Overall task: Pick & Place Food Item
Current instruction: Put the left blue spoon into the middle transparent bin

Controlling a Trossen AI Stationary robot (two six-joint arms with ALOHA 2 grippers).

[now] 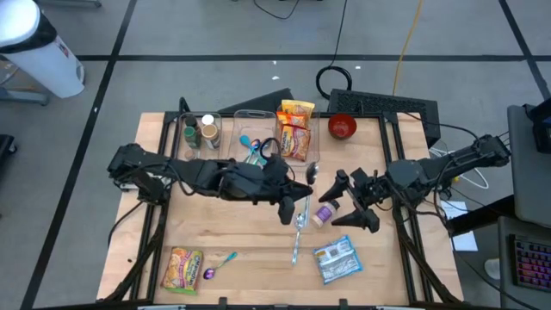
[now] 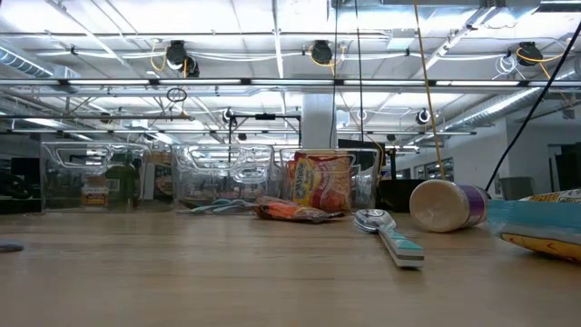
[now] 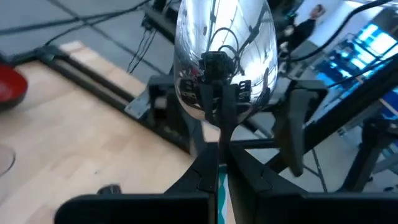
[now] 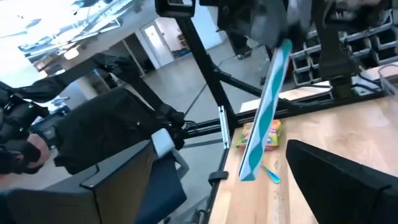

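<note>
My left gripper (image 1: 297,194) is over the table's middle, shut on a spoon with a silver bowl (image 1: 312,172) and a teal handle. A second teal-handled spoon (image 1: 298,239) lies flat on the table just nearer. Beside it a bottle with a purple label (image 1: 325,213) lies on its side. My right gripper (image 1: 347,202) stands open just right of that bottle, touching nothing. Food packets lie near the front edge: a yellow-green snack bag (image 1: 182,269) and a blue-white packet (image 1: 337,260). My left gripper pinches the spoon between its two fingers at the top of the teal handle (image 3: 221,183), just below the bowl (image 3: 224,56). The fingers reach in roughly level from the table's left. The spoon is lifted clear, and its handle (image 4: 264,112) slants down free below the fingers.
Clear bins stand along the far edge, with bottles (image 1: 200,131), teal utensils (image 1: 250,146) and noodle packs (image 1: 295,129) in them. A red bowl (image 1: 343,127) sits at the far right. A small teal spoon (image 1: 225,258) lies by the snack bag. Bare wood lies at the near middle.
</note>
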